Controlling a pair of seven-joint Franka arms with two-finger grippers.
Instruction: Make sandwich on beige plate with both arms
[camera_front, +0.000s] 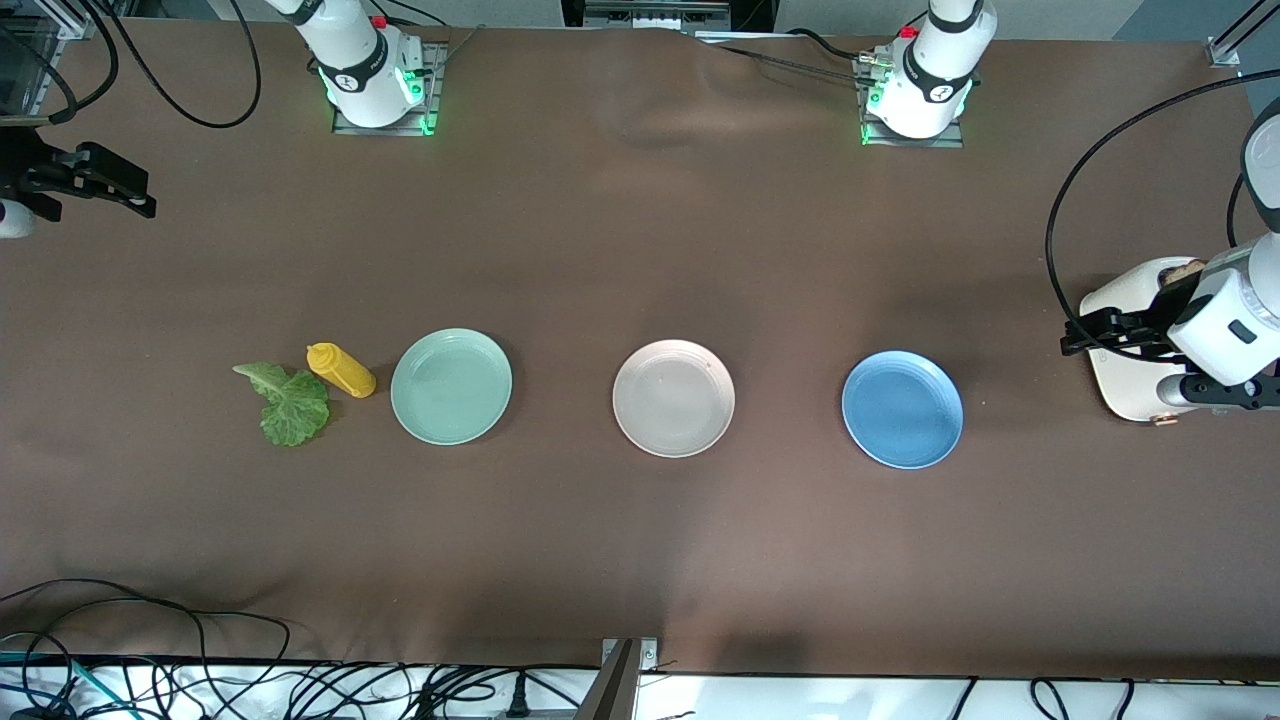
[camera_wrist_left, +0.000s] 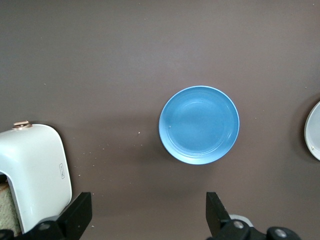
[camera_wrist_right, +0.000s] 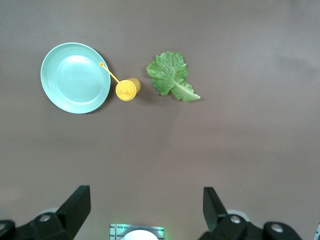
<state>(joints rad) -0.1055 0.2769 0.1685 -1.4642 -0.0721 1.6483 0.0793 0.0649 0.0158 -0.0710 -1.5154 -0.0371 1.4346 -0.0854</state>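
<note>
The beige plate (camera_front: 673, 397) sits mid-table with nothing on it; its edge also shows in the left wrist view (camera_wrist_left: 314, 131). A green lettuce leaf (camera_front: 288, 403) lies on the table toward the right arm's end and shows in the right wrist view (camera_wrist_right: 171, 79). Brown bread (camera_front: 1185, 270) sticks up from a white toaster (camera_front: 1125, 350); the left wrist view shows this bread (camera_wrist_left: 6, 210) too. No assembled sandwich shows. My left gripper (camera_front: 1090, 335) hangs open over the toaster's edge and holds nothing (camera_wrist_left: 148, 212). My right gripper (camera_front: 115, 185) is open, holds nothing and waits at its end of the table (camera_wrist_right: 146, 205).
A mint-green plate (camera_front: 451, 385) and a yellow squeeze bottle (camera_front: 341, 369) lie between the lettuce and the beige plate. A blue plate (camera_front: 902, 408) sits between the beige plate and the toaster. Cables run along the table edge nearest the front camera.
</note>
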